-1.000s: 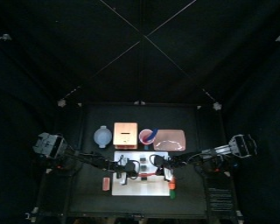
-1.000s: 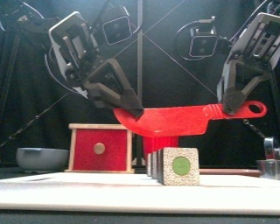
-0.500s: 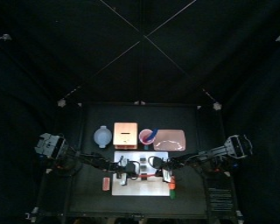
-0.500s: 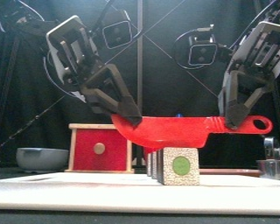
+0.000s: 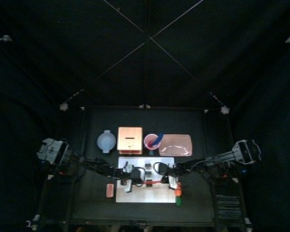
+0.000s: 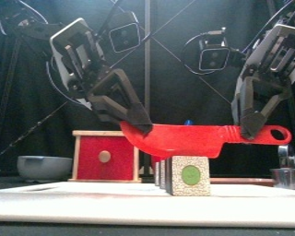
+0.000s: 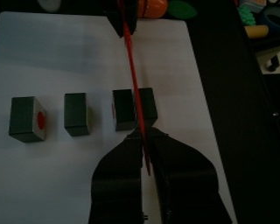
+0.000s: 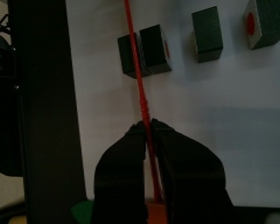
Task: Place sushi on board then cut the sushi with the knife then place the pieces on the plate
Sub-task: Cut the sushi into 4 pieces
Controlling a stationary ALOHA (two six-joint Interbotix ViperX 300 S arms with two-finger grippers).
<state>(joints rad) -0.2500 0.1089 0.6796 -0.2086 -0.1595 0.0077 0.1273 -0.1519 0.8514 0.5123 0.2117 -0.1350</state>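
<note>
Two black arms are leaning in over the bench (image 5: 90,210), above the white board (image 6: 64,205) lying near its front edge. Both tools are clamping one red knife (image 6: 187,138): the left tool (image 6: 135,127) is gripping the blade end, the right tool (image 6: 251,132) the handle. The knife is hanging level across the end block (image 7: 149,109) of the sushi roll (image 7: 80,114), whose four dark green blocks are standing on the board.

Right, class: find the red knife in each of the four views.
Top view: red knife, a faint thin line over the white cutting board.
Front view: level, between left gripper and right gripper, over the sushi block.
Left wrist view: thin red line running out from the jaws.
Right wrist view: likewise.
Shared landmark: the sushi block under the blade.
</note>
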